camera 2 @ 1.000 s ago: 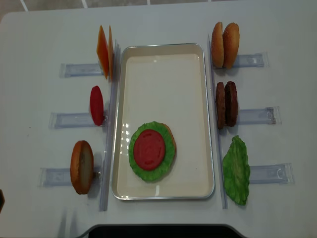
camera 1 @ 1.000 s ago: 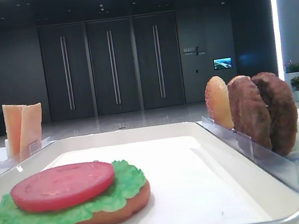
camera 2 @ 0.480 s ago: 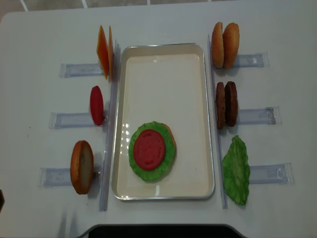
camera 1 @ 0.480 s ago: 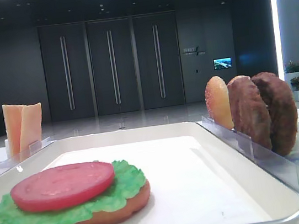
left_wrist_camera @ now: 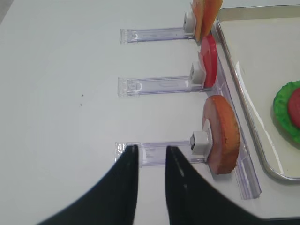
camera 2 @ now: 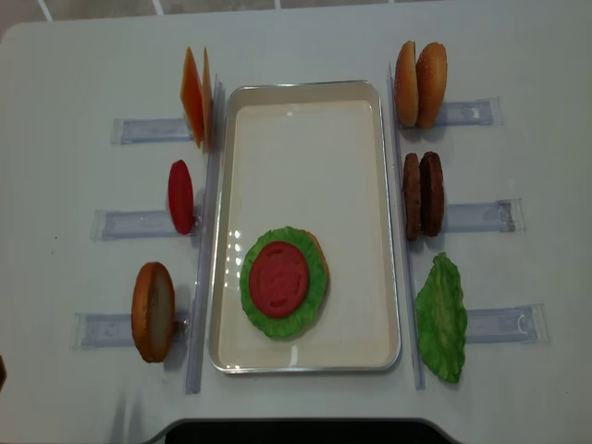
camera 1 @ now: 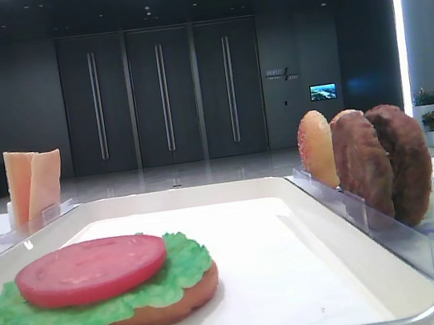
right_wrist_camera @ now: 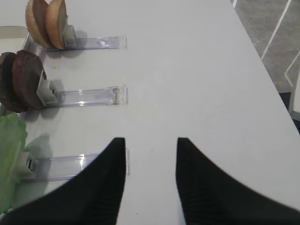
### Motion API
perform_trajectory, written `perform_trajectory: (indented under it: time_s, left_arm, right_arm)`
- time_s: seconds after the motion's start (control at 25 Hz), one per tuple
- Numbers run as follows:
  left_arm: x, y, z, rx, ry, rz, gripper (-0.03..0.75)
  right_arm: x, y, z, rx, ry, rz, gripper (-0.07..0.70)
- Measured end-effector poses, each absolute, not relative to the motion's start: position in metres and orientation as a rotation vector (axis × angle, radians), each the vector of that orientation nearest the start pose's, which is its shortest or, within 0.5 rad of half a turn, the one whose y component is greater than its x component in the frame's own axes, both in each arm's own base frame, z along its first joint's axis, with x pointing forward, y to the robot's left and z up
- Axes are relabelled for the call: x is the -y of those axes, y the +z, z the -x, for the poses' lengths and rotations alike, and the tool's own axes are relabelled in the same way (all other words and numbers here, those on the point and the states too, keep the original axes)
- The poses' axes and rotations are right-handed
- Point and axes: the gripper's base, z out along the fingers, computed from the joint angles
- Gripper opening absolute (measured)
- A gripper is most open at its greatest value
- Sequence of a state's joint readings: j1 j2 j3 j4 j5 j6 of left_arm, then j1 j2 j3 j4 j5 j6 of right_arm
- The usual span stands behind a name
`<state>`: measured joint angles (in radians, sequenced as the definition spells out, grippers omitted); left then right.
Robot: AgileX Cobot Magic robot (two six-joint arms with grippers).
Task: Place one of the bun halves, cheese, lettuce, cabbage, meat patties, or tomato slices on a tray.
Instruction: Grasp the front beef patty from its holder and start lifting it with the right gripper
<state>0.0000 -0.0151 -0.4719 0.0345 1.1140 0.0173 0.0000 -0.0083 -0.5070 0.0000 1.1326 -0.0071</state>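
Almost nothing differed between the earlier overhead and low views and now. One small change: the dark shape at the lower left edge of the overhead view, by the table [camera 2: 55, 55] margin, showed slightly less than before, only a sliver [camera 2: 2, 372] remaining. What it was could not be told. Tray contents and the items in the side holders showed no shift in either view

buns [camera 2: 419, 84]: 4 total, 2 stood at top right, 1 at lower left, 1 under the stack
patties [camera 2: 423, 195]: 2
lettuce [camera 2: 441, 319]: 2, one was in the stack
tomato [camera 2: 180, 196]: 2, one topped the stack
cheese [camera 2: 195, 96]: 2
tray [camera 2: 305, 129]: 1
holders [camera 2: 481, 216]: 6
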Motion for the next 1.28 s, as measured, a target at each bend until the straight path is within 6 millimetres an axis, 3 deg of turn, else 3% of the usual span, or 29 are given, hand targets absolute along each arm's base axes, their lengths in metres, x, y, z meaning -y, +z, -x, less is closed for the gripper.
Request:
perform_trajectory:
  time_s: [0.16,0.36,0.52,0.64,0.76,1.0,1.12,1.28]
  left_arm:
    - [-0.003,0.265,0.006,-2.11,0.052,-0.016,0.106]
    - [-0.003,0.265,0.006,-2.11,0.052,-0.016,0.052]
    - [-0.003,0.265,0.006,-2.11,0.052,-0.016,0.012]
    - [-0.003,0.265,0.006,-2.11,0.052,-0.016,0.001]
    - [-0.003,0.265,0.006,-2.11,0.052,-0.016,-0.001]
    - [-0.003,0.265,0.006,-2.11,0.052,-0.016,-0.001]
    - [-0.003,0.265,0.006,-2.11,0.052,-0.016,-0.001]
    - [-0.003,0.265,0.006,-2.11,0.052,-0.016,-0.001]
  right_arm:
    - [0.0,0.278,0.01,-2.108,-0.004,0.007,0.254]
    - [-0.001,0.312,-0.015,-2.2,0.005,0.01,0.254]
    - [-0.002,0.344,-0.055,-2.307,0.022,0.01,0.254]
    - [-0.002,0.357,-0.095,-2.403,0.023,0.009,0.253]
    - [-0.002,0.353,-0.145,-2.564,0.025,0.008,0.252]
    - [-0.004,0.339,-0.212,-2.77,0.062,0.002,0.252]
    - [-0.006,0.333,-0.23,-2.808,0.098,-0.004,0.252]
    - [-0.009,0.331,-0.234,-2.818,0.143,0.005,0.252]
